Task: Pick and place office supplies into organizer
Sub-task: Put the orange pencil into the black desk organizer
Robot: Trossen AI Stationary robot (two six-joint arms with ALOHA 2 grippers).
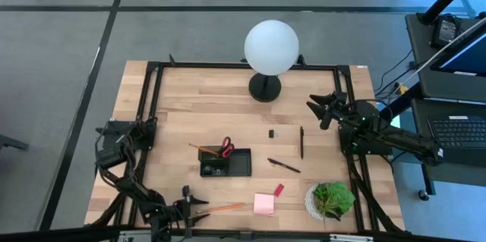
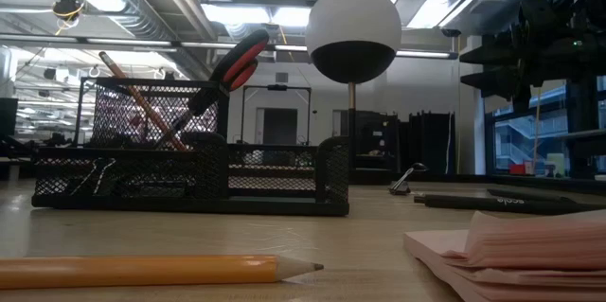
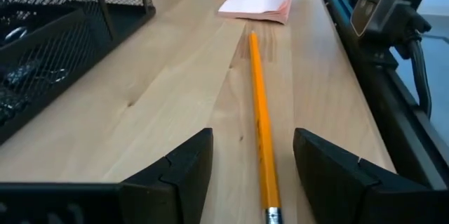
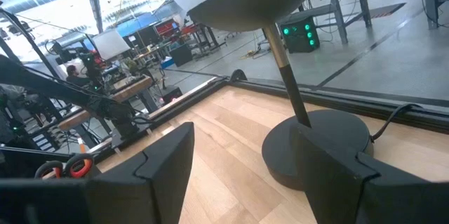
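Organizer (image 1: 225, 164) sits mid-table (image 1: 197, 105), scissors (image 1: 225, 148) and a pencil (image 1: 202, 149) standing in it. Lamp (image 1: 270, 51) behind. Two pens (image 1: 284, 165) right of organizer, plant (image 1: 332, 199) front-right. Sticky-note pad (image 1: 264, 204), eraser (image 1: 279, 190) and second pencil (image 1: 222, 208) in front.

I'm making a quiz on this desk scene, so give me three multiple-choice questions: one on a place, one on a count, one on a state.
1. Where are the scissors?
A. Standing in the organizer
B. Beside the plant
C. Under the lamp

2. How many pens lie on the table outside the organizer?
A. None
B. Two
C. Four

3. How are the left gripper fingers?
A. Shut on the pad
B. Open, one each side of a pencil
C. Shut on a pen

Answers: 1 A, red handles stick up from the organizer. 2 B, one pen and another pen lie right of it. 3 B, left wrist view shows the pencil in the gap.
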